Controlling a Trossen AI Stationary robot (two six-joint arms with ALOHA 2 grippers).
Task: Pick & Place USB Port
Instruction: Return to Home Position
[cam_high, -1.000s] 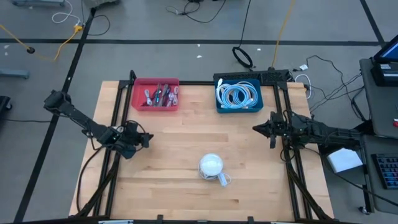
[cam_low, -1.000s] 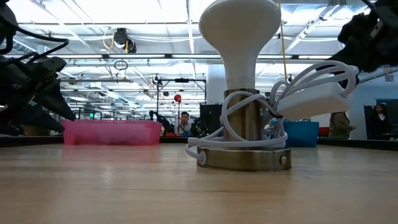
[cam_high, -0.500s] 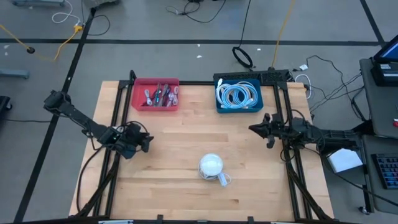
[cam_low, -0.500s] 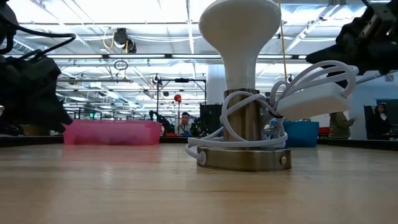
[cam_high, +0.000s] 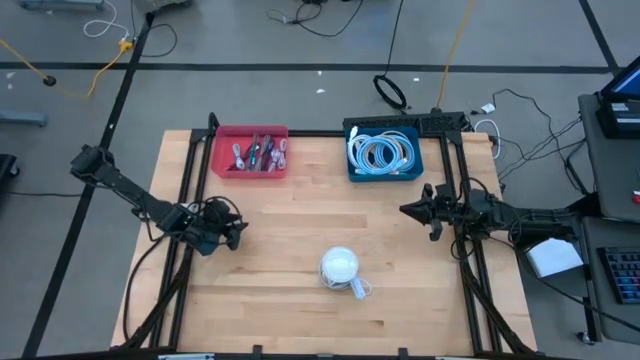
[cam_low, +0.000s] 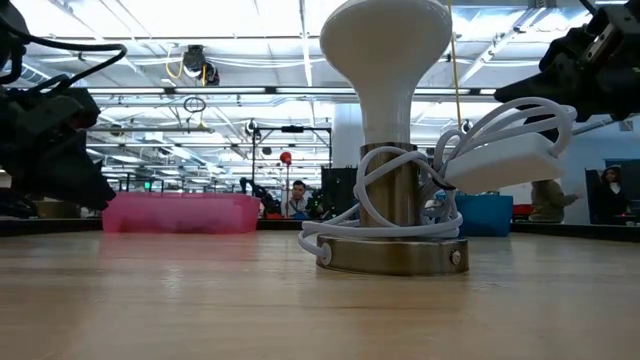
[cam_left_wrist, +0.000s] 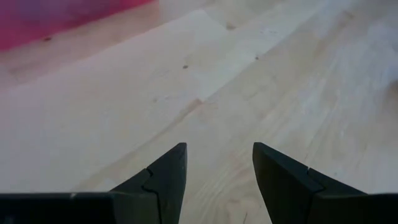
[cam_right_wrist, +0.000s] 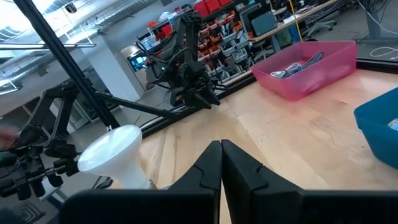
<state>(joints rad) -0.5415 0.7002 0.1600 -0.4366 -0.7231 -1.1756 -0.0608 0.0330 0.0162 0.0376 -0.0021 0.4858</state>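
Note:
A white-domed lamp on a metal stem and round base stands mid-table toward the near edge. A white cord is wound round its stem, and a white plug block hangs in the cord loops beside the stem. My left gripper is open above bare wood, left of the lamp. My right gripper is shut in the air right of the lamp, pointing toward the table's left.
A red bin of small cables sits at the far edge, with a blue bin of coiled white cable to its right. Bare wood lies between the grippers. Black frame rails run along both table sides.
My right gripper has moved a little toward the table's left. My left gripper has turned almost in place. The lamp and cord have stayed where they were.

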